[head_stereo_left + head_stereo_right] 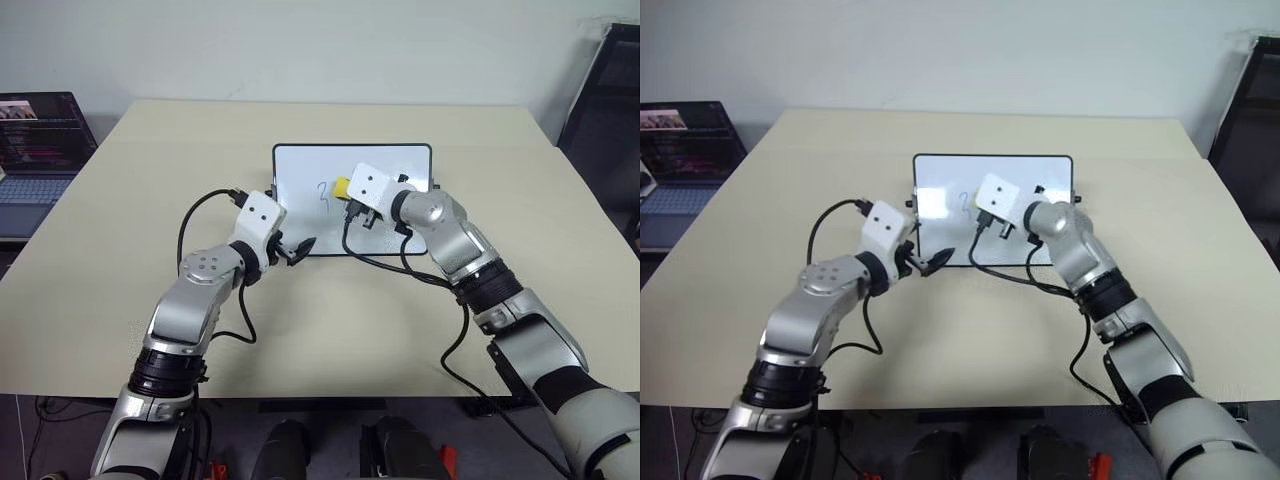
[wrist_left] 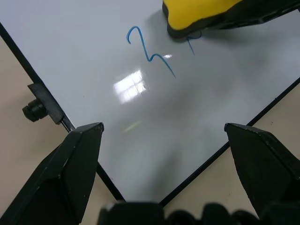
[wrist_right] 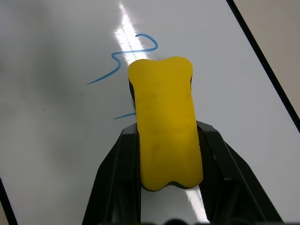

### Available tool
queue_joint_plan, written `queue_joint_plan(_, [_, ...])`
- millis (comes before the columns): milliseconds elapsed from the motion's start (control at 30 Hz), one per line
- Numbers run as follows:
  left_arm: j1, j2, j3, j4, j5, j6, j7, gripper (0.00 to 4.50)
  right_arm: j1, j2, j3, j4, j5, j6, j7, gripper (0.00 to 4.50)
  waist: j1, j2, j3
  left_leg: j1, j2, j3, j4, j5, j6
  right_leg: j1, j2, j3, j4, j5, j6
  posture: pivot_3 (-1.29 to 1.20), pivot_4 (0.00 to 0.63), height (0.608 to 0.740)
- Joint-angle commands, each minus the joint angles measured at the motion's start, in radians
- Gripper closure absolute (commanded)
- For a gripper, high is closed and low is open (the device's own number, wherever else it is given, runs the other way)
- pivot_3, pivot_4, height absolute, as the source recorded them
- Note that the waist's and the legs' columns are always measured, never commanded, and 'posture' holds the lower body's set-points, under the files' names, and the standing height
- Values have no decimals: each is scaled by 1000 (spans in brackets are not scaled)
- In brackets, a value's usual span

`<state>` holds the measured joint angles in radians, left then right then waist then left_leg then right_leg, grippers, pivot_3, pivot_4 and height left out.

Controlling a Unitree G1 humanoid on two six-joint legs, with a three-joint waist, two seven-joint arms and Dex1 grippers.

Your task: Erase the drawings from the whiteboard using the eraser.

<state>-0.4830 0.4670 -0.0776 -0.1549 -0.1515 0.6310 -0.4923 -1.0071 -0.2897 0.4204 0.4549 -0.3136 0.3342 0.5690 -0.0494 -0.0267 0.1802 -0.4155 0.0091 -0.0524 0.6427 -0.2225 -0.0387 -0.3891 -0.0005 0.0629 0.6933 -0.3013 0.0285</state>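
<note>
While the wiping is judged barely begun, the scene is set out thus:

Left pincer (image 2: 164,136): held apart and empty at the whiteboard's (image 1: 300,165) near left corner, probably placed to steady it on the bench (image 1: 150,150).

Drawings (image 2: 150,51): a blue "3" left bare mid-board; the next marks are partly covered.

Right pincer (image 3: 166,136): clamped on the eraser (image 3: 164,122), whose tip is laid over the marks just beside the "3".

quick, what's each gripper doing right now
left gripper: open, holding nothing, over the whiteboard.
right gripper: shut on the eraser.
</note>
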Motion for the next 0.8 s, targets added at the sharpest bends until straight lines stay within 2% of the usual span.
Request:
queue_joint_plan(33, [-14,-2,-2,-58,3,16,3,0,-26,-17,8,-6,-24,-17,32,3308,0,0,0,0,0,0,0,0,0,0,0,0,0,0,0,0,150,740])
queue_joint_plan(233, [-21,-3,-4,-80,0,43,3,0,4,-74,4,-14,-44,-9,77,3308,0,0,0,0,0,0,0,0,0,0,0,0,0,0,0,0,150,740])
queue_joint_plan(500, [-30,-8,-10,-75,1,46,-1,0,-73,-39,-32,92,-27,-67,21,3325,-1,0,0,1,0,0,2,0,0,0,0,0,3,0,0,0,150,740])
queue_joint_plan(700, [-13,-7,-9,-71,3,35,-1,0,-3,-52,20,46,-26,-46,157,3325,-1,0,0,1,0,0,1,0,0,0,0,0,3,0,0,0,150,740])
queue_joint_plan(800, [-8,-8,-10,-71,4,33,-1,0,10,-57,27,28,-45,-49,166,3326,-2,0,0,1,0,0,1,0,0,0,0,0,3,0,0,0,150,740])
